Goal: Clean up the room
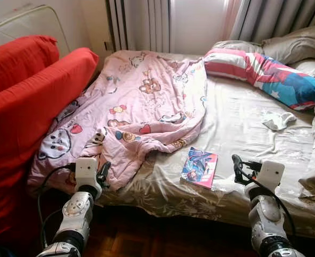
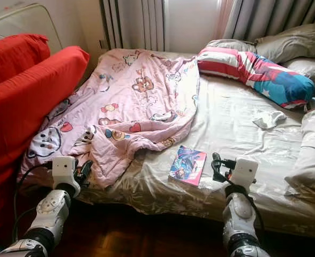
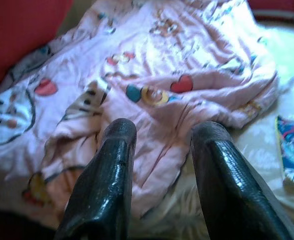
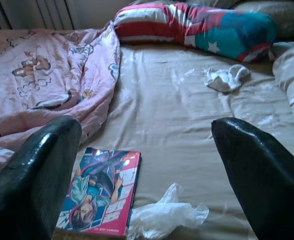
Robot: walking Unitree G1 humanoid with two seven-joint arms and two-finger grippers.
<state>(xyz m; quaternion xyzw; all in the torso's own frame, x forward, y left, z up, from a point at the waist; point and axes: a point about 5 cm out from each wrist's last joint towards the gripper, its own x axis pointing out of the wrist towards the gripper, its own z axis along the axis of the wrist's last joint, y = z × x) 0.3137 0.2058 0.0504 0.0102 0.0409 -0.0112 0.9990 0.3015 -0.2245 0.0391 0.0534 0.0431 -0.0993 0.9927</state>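
Leftmost, red cushions (image 1: 23, 101) leaning against the bed's side, probably propped there out of the way and crowding the pink cartoon blanket (image 1: 141, 101). Next, left gripper (image 1: 102, 175) raised at the near edge of the bed (image 1: 238, 123), fingers (image 3: 107, 185) spread with a clear gap between them and aimed at the blanket's hanging corner, holding nothing; likely poised that way to catch the loose fold. Blanket bunched and thrown toward the left half of the mattress, its edge rumpled and draping over the near side, so it reads as the main thing to straighten.

Further along, a comic book (image 1: 200, 167) lying flat on the sheet near the front edge, just beside the blanket's hem, with a crumpled clear plastic wrapper (image 4: 164, 216) touching or almost touching its corner. Right gripper (image 1: 237, 166) hovering just beside these, fingers (image 4: 267, 180) wide apart and empty, seemingly lined up for the litter or the book.

Beyond, a small white cloth (image 1: 278, 121) crumpled on the bare sheet, well apart from both grippers. Farthest right, a striped bolster (image 1: 264, 72) with stars lying across the head end and grey pillows (image 1: 302, 45) stacked behind it.
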